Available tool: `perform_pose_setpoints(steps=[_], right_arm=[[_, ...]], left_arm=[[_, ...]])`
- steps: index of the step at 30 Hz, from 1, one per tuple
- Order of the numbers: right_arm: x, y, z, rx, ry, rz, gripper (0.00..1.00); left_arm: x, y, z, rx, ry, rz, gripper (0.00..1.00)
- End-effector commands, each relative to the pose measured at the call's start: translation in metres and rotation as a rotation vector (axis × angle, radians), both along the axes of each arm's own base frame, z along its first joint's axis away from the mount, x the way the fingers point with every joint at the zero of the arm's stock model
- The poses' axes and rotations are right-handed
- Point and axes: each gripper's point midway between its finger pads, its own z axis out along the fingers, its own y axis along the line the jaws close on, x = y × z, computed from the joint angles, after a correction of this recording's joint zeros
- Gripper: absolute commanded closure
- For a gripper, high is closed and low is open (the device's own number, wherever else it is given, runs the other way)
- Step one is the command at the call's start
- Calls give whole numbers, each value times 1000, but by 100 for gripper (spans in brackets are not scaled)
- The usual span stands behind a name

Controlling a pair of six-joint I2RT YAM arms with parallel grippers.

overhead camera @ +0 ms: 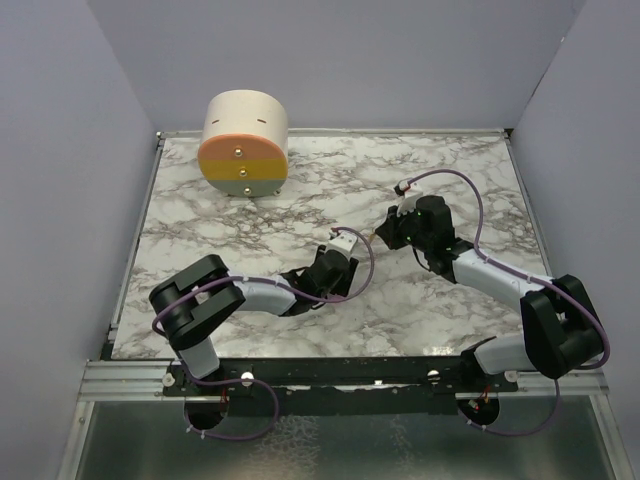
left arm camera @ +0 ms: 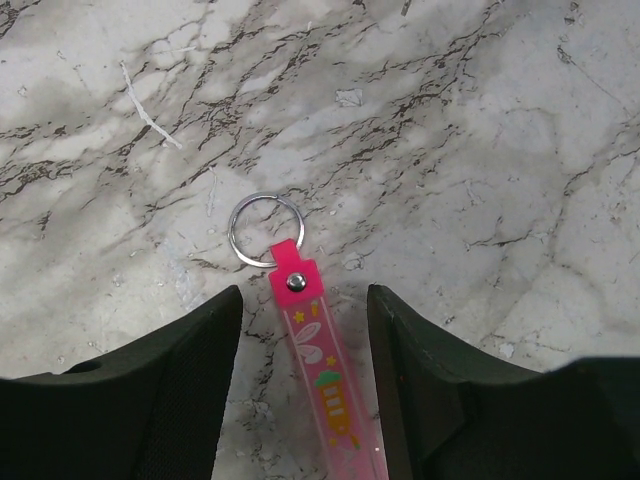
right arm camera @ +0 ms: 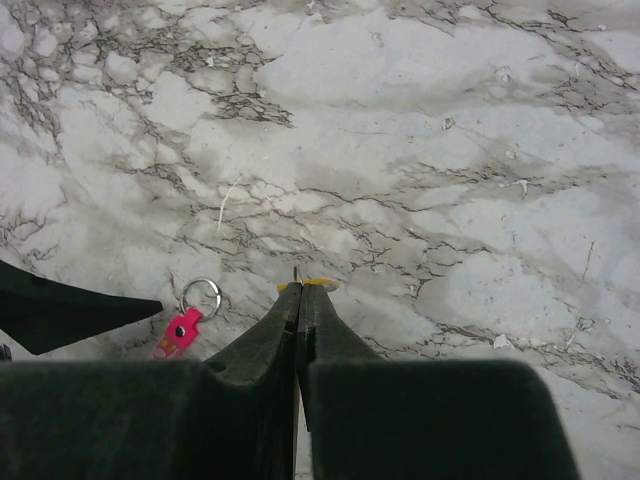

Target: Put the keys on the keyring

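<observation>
Marble desk point(overhead camera: 450, 170). Item: pink keyring point(left arm camera: 322, 372), strap printed with a rabbit and a carrot, riveted to a metal ring point(left arm camera: 231, 228). It lies flat on the desk between the fingers of the left hand point(left arm camera: 303, 292), which stand wide apart, with the ring past the tips. Item: small yellow key point(right arm camera: 320, 283), pinched at the fingertips of the right hand point(right arm camera: 298, 292), just beside the keyring. Cream-and-orange cylinder point(overhead camera: 243, 145) at the desk's far left corner.

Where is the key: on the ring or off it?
Off. The key is pinched in the shut right gripper, apart from the ring, which lies on the marble with only the pink strap attached.
</observation>
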Motion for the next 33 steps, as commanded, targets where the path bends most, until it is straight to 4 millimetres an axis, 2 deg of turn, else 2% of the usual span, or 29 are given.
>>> perform_pose_setpoints(steps=[1,11,14,18,22,25,33], right_arm=[[-3,-2,6,-1,-19,-7,99],[-3,-2,7,-3,-20,-10,99],[-3,-3,7,-4,-20,-11,99],[-4,-3,7,-5,-21,-12,99],[-4,-2,9,-1,-22,-6,99],[-6,-1,9,1,-23,6,99],[-14,13,11,12,-35,99,99]], left_arm=[[9,-5,-2,21,-32,23,46],[9,-3,-11,46,-23,29,55],[8,-1,-13,52,-20,34,61],[7,3,-9,50,-27,41,75],[8,6,-3,51,-46,39,80],[9,4,18,19,-76,27,85],[9,3,69,-44,-172,-23,85]])
